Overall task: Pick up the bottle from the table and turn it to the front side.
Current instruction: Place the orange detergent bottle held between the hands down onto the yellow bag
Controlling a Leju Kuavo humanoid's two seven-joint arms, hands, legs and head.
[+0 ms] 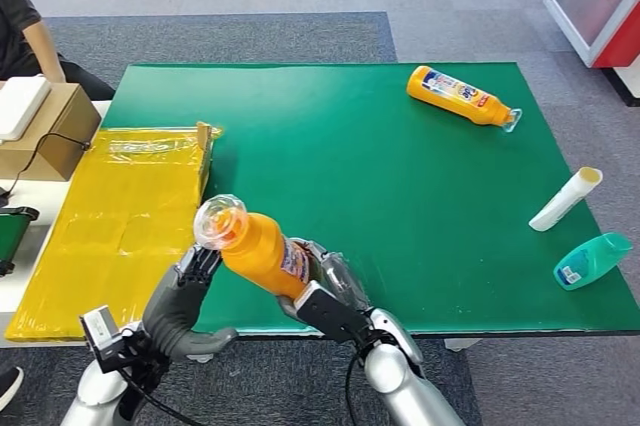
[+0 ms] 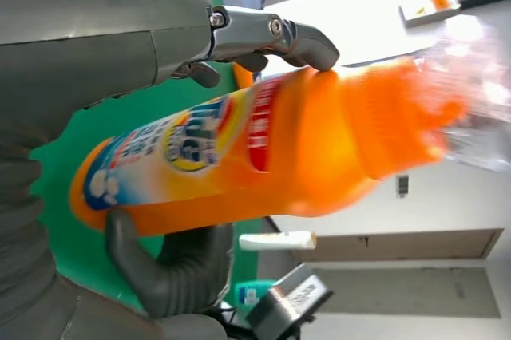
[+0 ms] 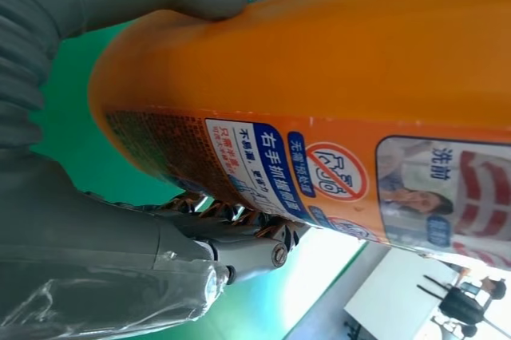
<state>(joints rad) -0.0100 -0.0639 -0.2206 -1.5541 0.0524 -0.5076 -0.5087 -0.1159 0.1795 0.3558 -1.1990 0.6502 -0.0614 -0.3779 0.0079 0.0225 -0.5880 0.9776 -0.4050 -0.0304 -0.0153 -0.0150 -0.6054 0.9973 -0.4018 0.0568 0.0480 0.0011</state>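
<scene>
An orange bottle with a clear cap hangs tilted above the near edge of the green table, cap pointing to the left and towards me. My right hand grips its base end; in the right wrist view the thumb and fingers wrap the bottle, whose printed back label faces that camera. My left hand is open beside the neck end. In the left wrist view a fingertip presses one side of the bottle and my right hand is under the other.
A second orange bottle lies at the table's far right. A white tube and a teal bottle lie by the right edge. A yellow plastic-wrapped box and a cardboard box stand at the left, beside a seated person.
</scene>
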